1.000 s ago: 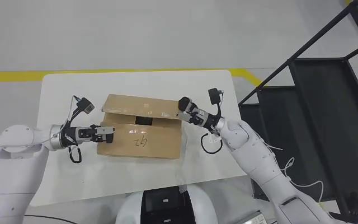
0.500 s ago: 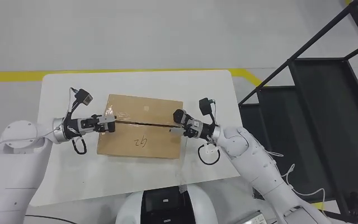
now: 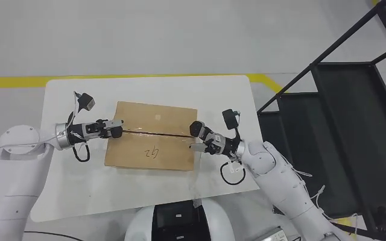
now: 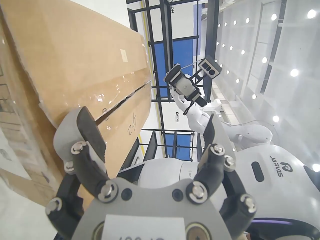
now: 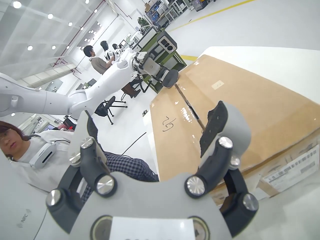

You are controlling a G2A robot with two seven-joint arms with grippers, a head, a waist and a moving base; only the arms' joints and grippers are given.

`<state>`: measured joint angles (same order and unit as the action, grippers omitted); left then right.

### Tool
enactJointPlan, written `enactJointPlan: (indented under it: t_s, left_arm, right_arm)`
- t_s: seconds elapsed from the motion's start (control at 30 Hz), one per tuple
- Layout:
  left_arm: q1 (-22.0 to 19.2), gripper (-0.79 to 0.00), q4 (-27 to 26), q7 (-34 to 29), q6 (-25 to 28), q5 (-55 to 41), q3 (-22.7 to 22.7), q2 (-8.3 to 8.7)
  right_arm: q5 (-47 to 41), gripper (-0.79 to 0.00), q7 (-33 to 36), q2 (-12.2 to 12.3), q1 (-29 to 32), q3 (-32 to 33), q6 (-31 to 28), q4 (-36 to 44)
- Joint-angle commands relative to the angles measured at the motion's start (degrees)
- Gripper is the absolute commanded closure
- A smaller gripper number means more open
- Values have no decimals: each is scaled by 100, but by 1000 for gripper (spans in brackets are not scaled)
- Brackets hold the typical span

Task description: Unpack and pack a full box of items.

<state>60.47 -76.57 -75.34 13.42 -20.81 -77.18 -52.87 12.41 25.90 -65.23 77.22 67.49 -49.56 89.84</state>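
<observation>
One rectangular brown cardboard box [image 3: 151, 144], its flaps closed along a glossy taped seam, has the white table [image 3: 72, 181] under it. Two grippers flank the box's seam ends: left gripper [image 3: 116, 128] and right gripper [image 3: 196, 134], each with its fingers spread apart.

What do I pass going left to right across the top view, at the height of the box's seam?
table → left gripper, at the box's left end → cardboard box → right gripper, at the box's right end → black metal steps
</observation>
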Motion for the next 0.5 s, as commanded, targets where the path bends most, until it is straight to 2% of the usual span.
enactJointPlan:
  t_s: [0.0,0.17,0.27,0.47]
  left_arm:
    - [5,-785,3,8,-8,1,-4,6]
    - [2,-785,1,17,-11,6,-4,10]
    - [2,-785,1,17,-11,6,-4,10]
    - [2,-785,1,17,-11,6,-4,10]
  right_arm:
    - [-176,-785,345,78,257,166,101,207]
    - [-936,-785,1437,279,904,496,458,631]
    - [-769,-785,1970,384,1209,717,673,839]
    - [-477,-785,2248,489,1778,890,1059,1199]
